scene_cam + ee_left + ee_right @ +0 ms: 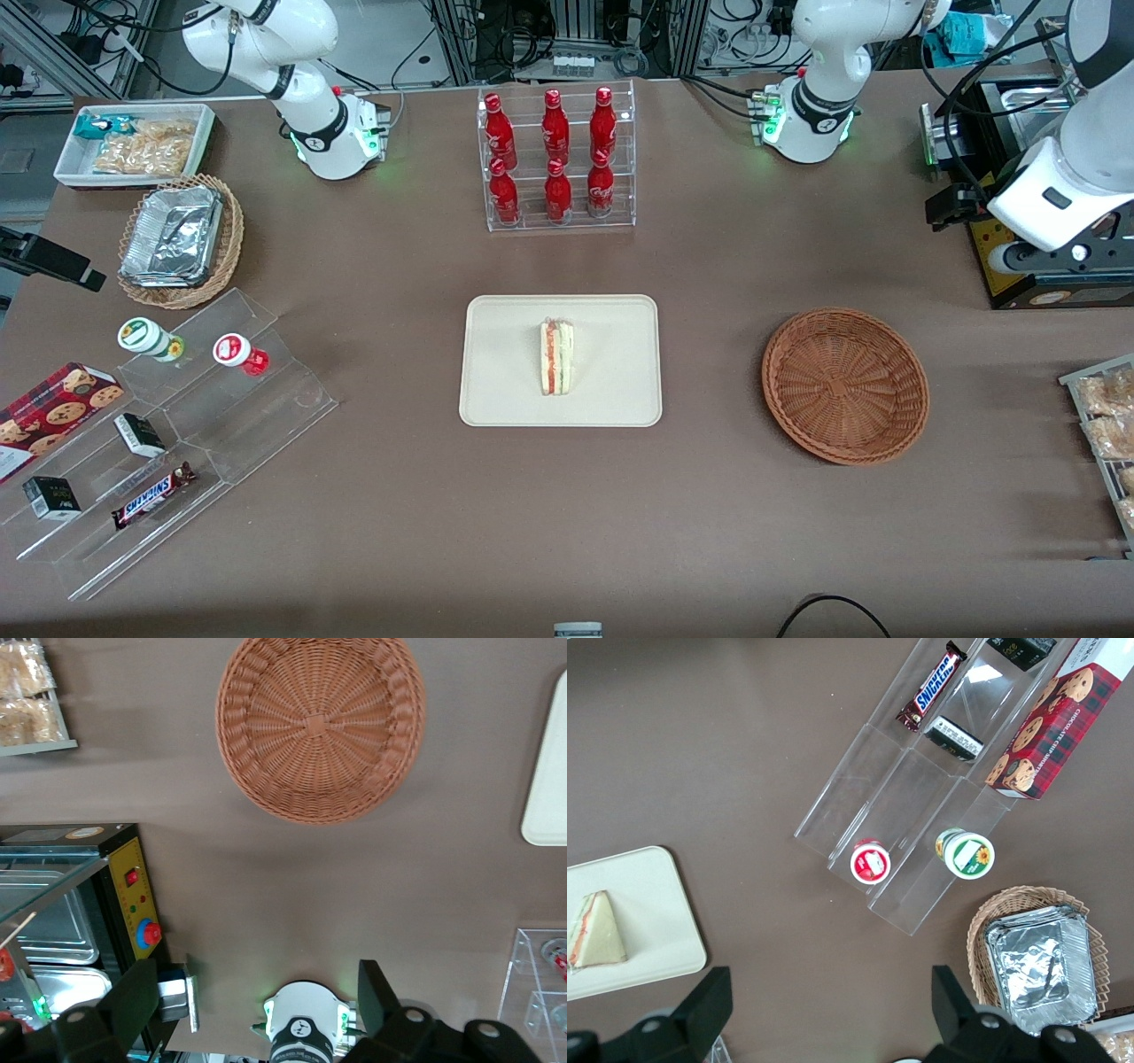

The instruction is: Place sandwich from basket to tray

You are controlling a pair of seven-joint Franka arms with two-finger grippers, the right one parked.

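Note:
The sandwich (556, 357) lies on its side in the middle of the cream tray (505, 394), white bread with red and green layers; it also shows in the right wrist view as the sandwich (595, 932) on the tray (660, 904). The reddish-brown wicker basket (844, 385) sits beside the tray toward the working arm's end, with nothing in it. From the left wrist view the basket (319, 726) lies far below, with a corner of the tray (549, 771) showing. My gripper (257, 985) hangs high above the table, farther from the front camera than the basket. It is open and holds nothing.
A black oven (1019, 266) stands by the working arm. Red bottles fill a clear rack (558, 159). Clear stepped shelves (177, 425) with snacks, a tan basket with a foil container (182, 239) and a white bin (133, 142) lie toward the parked arm's end. A wire rack of pastries (1107, 425) sits near the basket.

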